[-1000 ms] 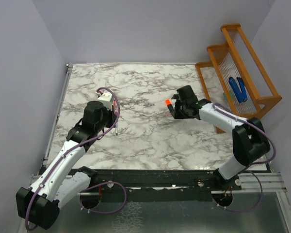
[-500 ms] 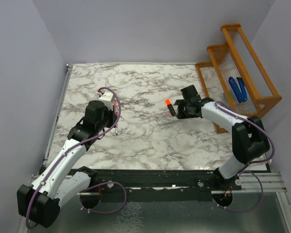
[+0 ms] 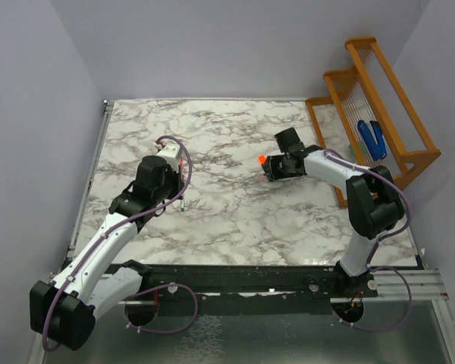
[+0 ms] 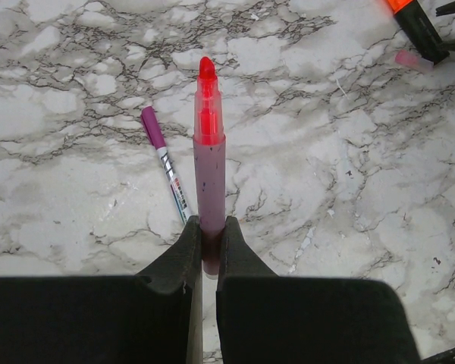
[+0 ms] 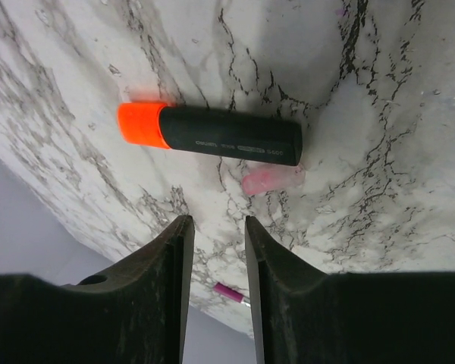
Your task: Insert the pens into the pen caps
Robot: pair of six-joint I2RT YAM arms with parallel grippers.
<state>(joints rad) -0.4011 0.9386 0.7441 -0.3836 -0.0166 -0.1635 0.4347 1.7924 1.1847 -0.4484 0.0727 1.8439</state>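
Pink pen (image 4: 209, 159) clamped in outstretched left gripper (image 4: 211, 226), right gripper (image 5: 216, 221) parted over black marker (image 5: 227, 135)

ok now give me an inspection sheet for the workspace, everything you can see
surface: marble-pattern tabletop, no spills seen
job's things: pink pen gripped at its rear end; whitish-grey pen with a magenta end lying on the table; black marker with an orange end lying flat, pale pink cap right beside it
clutter: orange wooden rack at the right edge, blue objects in it
grippers: left pincer shut on the pink pen; right pincer open near the marker, holding nothing
cables: purple cables along both arms, looped at the left wrist
surroundings: plain pale walls; nothing else seen
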